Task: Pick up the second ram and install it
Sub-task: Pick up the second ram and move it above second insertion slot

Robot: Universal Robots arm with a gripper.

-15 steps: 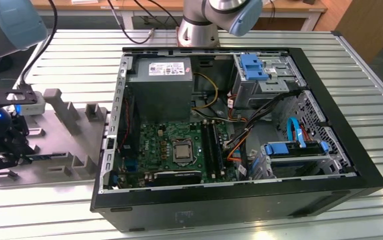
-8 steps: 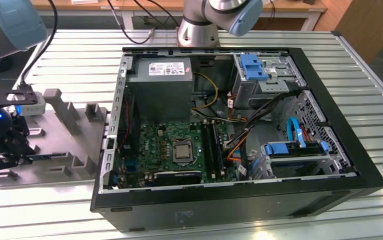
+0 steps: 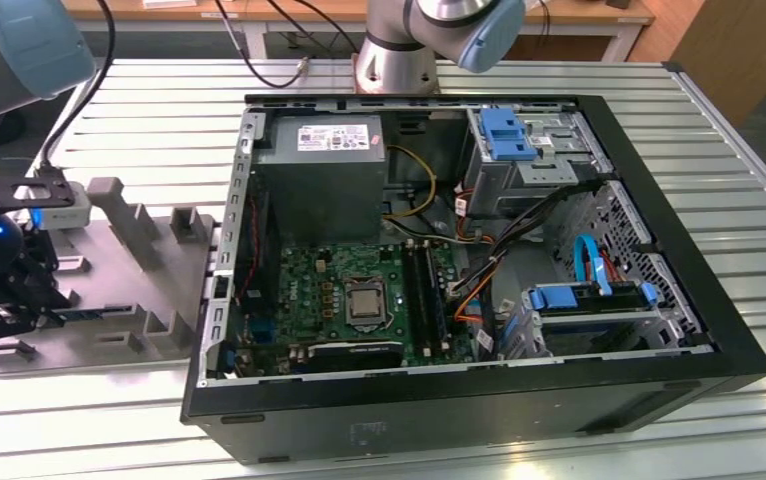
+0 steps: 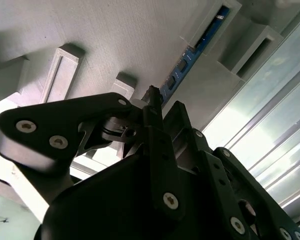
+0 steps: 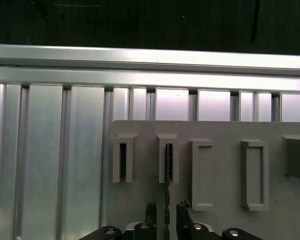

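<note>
The second ram [image 5: 167,186] stands on edge in a slot of the grey holder block [image 5: 225,175], seen as a thin dark line in the first wrist view. The second wrist view shows its blue-green board with black chips [image 4: 189,61]. My gripper [image 5: 166,209] hangs low over the holder, one finger on each side of the stick with a small gap to each, so it is open. In the exterior view the gripper [image 3: 7,305] is at the exterior view's left, over the holder [image 3: 130,262]. A black finger [image 4: 154,107] points toward the near end of the ram.
An open computer case [image 3: 677,330] lies to the exterior view's right of the holder, with the motherboard [image 3: 306,285] and its long black slots [image 3: 423,290] facing up. Loose cables [image 3: 517,235] and blue drive brackets [image 3: 506,132] crowd the case. Everything rests on a ribbed metal table [image 3: 156,120].
</note>
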